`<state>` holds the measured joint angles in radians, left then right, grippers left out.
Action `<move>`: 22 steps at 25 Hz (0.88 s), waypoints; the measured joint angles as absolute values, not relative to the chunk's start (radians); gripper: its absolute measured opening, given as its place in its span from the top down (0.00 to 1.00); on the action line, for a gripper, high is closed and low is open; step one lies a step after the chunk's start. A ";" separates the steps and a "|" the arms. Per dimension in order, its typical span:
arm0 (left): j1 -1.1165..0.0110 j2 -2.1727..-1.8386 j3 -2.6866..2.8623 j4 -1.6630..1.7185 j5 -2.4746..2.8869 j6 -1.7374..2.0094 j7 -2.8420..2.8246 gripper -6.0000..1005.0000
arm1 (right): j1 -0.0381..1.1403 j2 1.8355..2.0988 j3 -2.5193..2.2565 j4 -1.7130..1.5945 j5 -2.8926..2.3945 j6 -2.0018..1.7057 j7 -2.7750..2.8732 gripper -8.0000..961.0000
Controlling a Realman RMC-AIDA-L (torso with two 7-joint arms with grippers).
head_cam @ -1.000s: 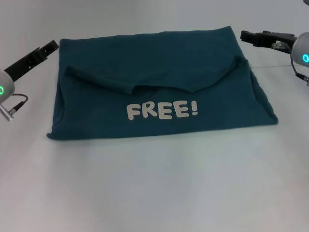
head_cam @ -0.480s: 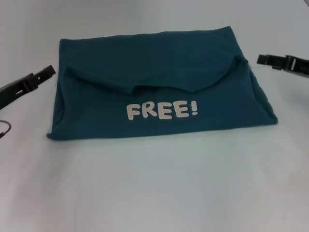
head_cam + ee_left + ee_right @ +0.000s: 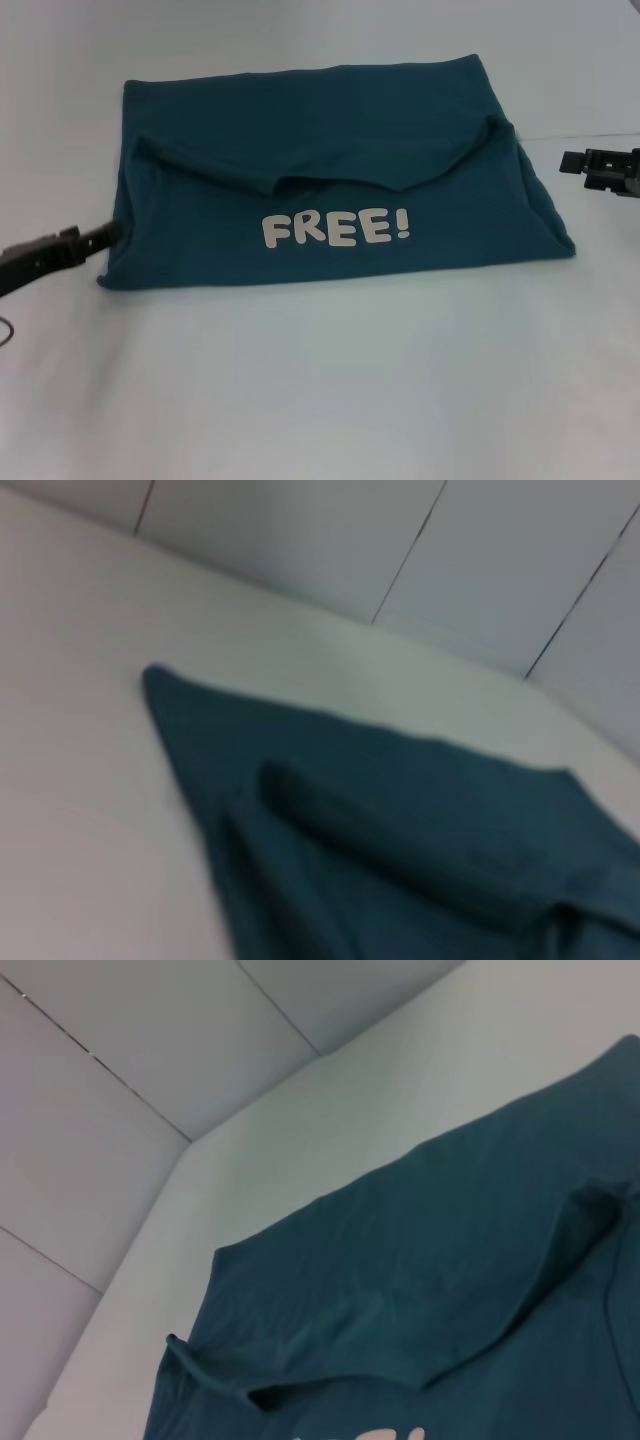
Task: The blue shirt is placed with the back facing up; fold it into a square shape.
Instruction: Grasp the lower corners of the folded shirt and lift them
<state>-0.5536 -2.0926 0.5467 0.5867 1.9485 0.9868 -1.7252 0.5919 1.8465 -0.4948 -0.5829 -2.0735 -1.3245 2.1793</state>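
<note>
Both arms have been drawn nearer — the left gripper point(image 3: 112, 231) to the blue shirt point(image 3: 330, 170) at 8 o'clock, the right gripper point(image 3: 572, 160) at 3; jaws' state cannot be told. "FREE!" lettering point(image 3: 336, 228) is read fully only overhead.

Shows the blue shirt point(image 3: 400, 820) lying flat on the white table point(image 3: 90, 780), blurred throughout. Comes to a pointed corner toward the bare tabletop, with one straight edge running off from that corner and out of the picture. Carries a raised, rounded fold ridge point(image 3: 380, 840) across the cloth, with a darker shadow along its side. Beyond the table, takes in a pale wall point(image 3: 300, 540) crossed by thin dark seams between panels. No gripper fingers in sight here.
</note>
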 joint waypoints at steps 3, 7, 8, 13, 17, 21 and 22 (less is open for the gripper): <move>-0.552 -2.096 0.548 0.584 2.000 0.967 -1.747 0.26 | 0.589 1.846 -0.495 -0.583 -2.078 -1.326 2.189 0.25; -0.541 -2.098 0.549 0.579 2.017 0.951 -1.750 0.27 | 0.588 1.850 -0.496 -0.583 -2.078 -1.322 2.191 0.25; -0.537 -2.100 0.549 0.578 2.017 0.948 -1.750 0.27 | 0.589 1.852 -0.497 -0.583 -2.079 -1.319 2.191 0.25; -0.533 -2.110 0.553 0.563 2.019 0.934 -1.745 0.28 | 0.592 1.854 -0.499 -0.583 -2.079 -1.315 2.192 0.26; -0.542 -2.115 0.581 0.546 2.020 0.907 -1.741 0.29 | 0.593 1.856 -0.500 -0.583 -2.079 -1.314 2.192 0.26; -0.554 -2.124 0.604 0.543 2.020 0.889 -1.741 0.29 | 0.593 1.857 -0.500 -0.583 -2.079 -1.314 2.192 0.26; -0.557 -2.124 0.605 0.542 2.020 0.886 -1.741 0.29 | 0.594 1.857 -0.500 -0.583 -2.079 -1.314 2.192 0.26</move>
<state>-0.5572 -2.1243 0.6054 0.5418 2.0202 0.8856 -1.7410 0.5936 1.8572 -0.5004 -0.5829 -2.0786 -1.3140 2.1920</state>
